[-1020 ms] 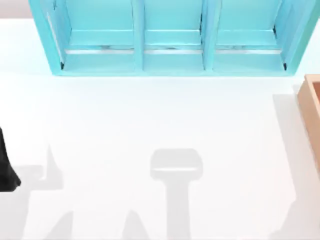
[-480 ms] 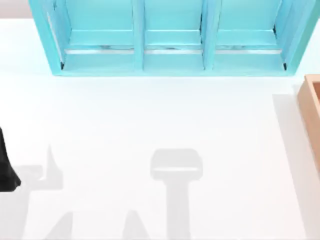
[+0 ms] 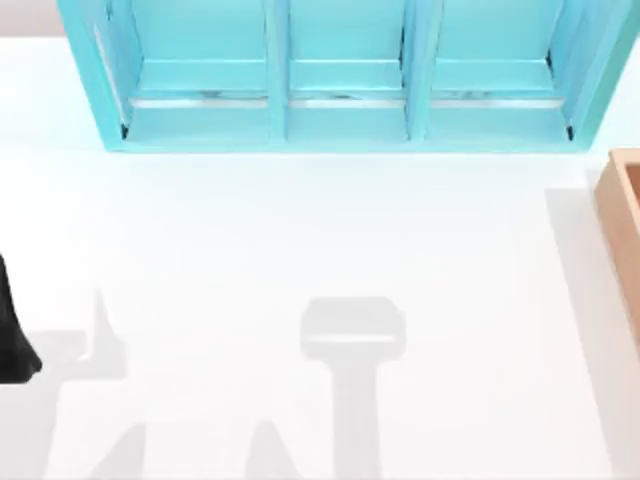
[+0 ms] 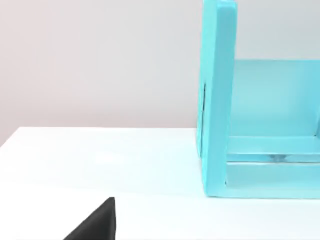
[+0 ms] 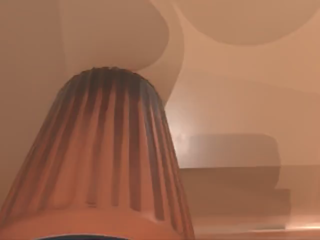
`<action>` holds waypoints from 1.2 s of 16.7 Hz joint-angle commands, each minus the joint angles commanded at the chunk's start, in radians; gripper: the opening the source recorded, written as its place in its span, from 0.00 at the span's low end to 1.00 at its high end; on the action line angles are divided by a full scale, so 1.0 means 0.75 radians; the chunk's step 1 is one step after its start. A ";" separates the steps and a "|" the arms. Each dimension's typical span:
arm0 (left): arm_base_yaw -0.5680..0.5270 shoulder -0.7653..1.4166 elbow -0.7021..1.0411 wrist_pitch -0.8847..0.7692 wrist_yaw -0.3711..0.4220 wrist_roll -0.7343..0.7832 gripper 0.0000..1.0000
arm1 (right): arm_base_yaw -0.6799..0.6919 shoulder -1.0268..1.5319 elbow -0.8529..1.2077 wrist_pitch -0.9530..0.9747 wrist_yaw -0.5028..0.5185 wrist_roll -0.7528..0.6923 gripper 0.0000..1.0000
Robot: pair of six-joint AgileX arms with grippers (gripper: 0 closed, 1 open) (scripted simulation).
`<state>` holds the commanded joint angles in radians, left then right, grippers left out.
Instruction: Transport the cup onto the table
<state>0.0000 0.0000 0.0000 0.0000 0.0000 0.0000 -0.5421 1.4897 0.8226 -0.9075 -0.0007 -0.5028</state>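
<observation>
With the cup (image 5: 100,160) close under the right wrist inside the wooden box (image 3: 625,225), I cannot tell that grip, so it should lift straight up before crossing to the table (image 3: 300,230).

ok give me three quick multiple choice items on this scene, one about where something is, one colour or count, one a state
1. Where does the wooden box sit in the top view?
A. at the table's right edge
B. in the middle of the table
C. inside the shelf unit

2. How many bays does the teal shelf unit have?
A. two
B. three
C. five

3. How does the cup stand in the right wrist view?
A. out on the white table
C. close to the camera, with tan surfaces around it
B. inside a teal bay

Answers:
1. A, the tan box shows at the right edge of the white table.
2. B, two upright dividers split the unit into three bays.
3. C, the ribbed cup looms large against tan walls, with nothing white near it.

The left arm sits at the table's left edge.
</observation>
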 joint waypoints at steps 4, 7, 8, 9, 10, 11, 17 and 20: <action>0.000 0.000 0.000 0.000 0.000 0.000 1.00 | 0.000 0.000 0.000 0.000 0.000 0.000 0.32; 0.000 0.000 0.000 0.000 0.000 0.000 1.00 | 0.000 0.000 0.000 0.000 0.000 0.000 0.10; 0.000 0.000 0.000 0.000 0.000 0.000 1.00 | 0.000 0.000 0.000 0.000 0.000 0.000 0.02; 0.000 0.000 0.000 0.000 0.000 0.000 1.00 | 0.000 0.000 0.000 0.000 0.000 0.000 0.00; 0.000 0.000 0.000 0.000 0.000 0.000 1.00 | 0.000 0.000 0.000 0.000 0.000 0.000 0.00; 0.000 0.000 0.000 0.000 0.000 0.000 1.00 | 0.000 0.000 0.000 0.000 0.000 0.000 0.00; 0.000 0.000 0.000 0.000 0.000 0.000 1.00 | 0.001 -0.002 0.001 0.000 0.000 0.001 0.00; 0.000 0.000 0.000 0.000 0.000 0.000 1.00 | 0.047 -0.020 0.037 -0.050 -0.004 0.049 0.00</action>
<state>0.0000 0.0000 0.0000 0.0000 0.0000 0.0000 -0.5070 1.4749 0.8504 -0.9447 -0.0039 -0.4663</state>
